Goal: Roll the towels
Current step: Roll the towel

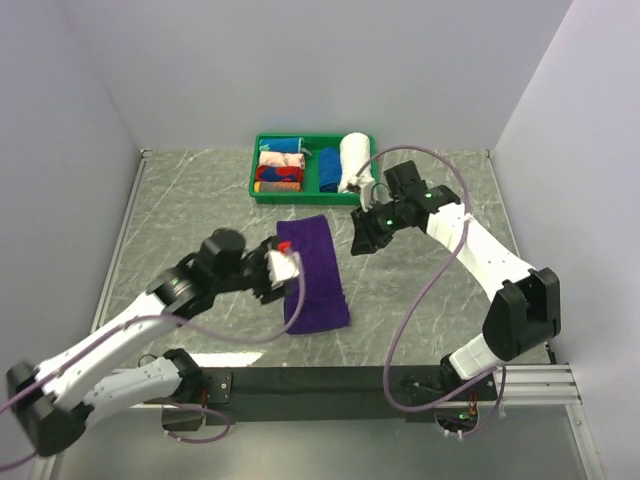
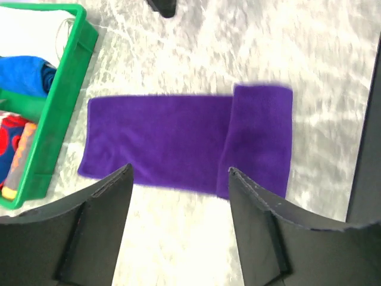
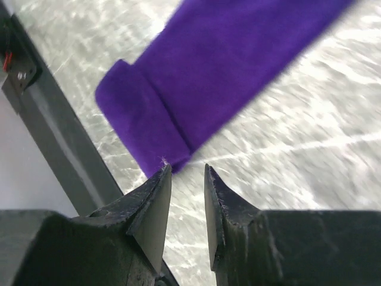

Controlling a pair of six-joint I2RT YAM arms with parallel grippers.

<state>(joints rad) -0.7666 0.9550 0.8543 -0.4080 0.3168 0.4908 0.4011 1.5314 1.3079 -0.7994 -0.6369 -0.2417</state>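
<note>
Top external view: the deep-purple towel lies on the grey marbled desk near the middle, between the two arms and only a small gap in front of the green tray at the back. It runs lengthwise from just in front of the tray toward the arm bases. The tray holds a white rolled towel at its right end, a bright blue towel beside that, and a stack of multicoloured cloths in its left compartment. The left fingers hang at the towel's left edge, about halfway along it. From this view I cannot tell whether they touch the cloth. The right fingers hover just off the towel's far right corner, above bare desk. In the left wrist view the towel spreads flat across the frame, with the end away from the tray folded back over itself into a doubled band. The left fingers there are spread wide and hold nothing. Their tips frame the towel's closest edge, and one tip lines up with the fold. The tray's wall and its blue and red cloths show at the left of that frame. In the right wrist view the folded end of the towel lies just beyond the fingertips. The right fingers stand only a narrow gap apart with nothing pinched between them, and bare desk shows through the gap. One tip sits right by the corner of the fold, though I cannot tell whether it touches.
</note>
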